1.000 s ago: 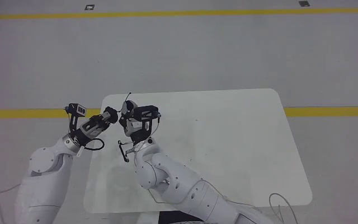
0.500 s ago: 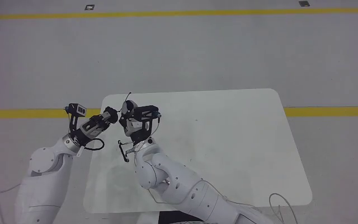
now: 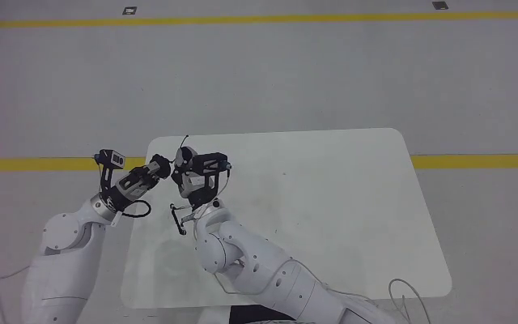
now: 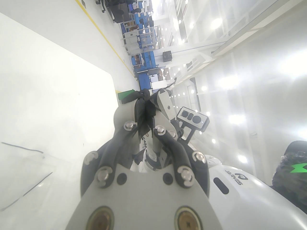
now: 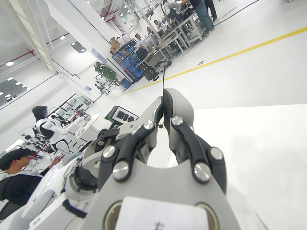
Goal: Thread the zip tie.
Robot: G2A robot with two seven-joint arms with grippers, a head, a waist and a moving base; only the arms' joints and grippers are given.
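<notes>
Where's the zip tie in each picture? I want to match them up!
Top view: the zip tie pokes up from the right gripper.
Left wrist view: a faint thin line beyond the left gripper, likely the zip tie.
Right wrist view: the zip tie sticks out of the right gripper.
Shared landmark: the white table.

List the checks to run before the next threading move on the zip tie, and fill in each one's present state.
1. Right gripper shut on the zip tie: ok.
2. Zip tie's free end sticks out past the fingertips: ok.
3. Left gripper shut: ok.
4. Left gripper holds the zip tie's head: cannot tell.
5. Both grippers close together over a corner of the table: ok.
6. Free end lined up with the head's slot: cannot tell.
</notes>
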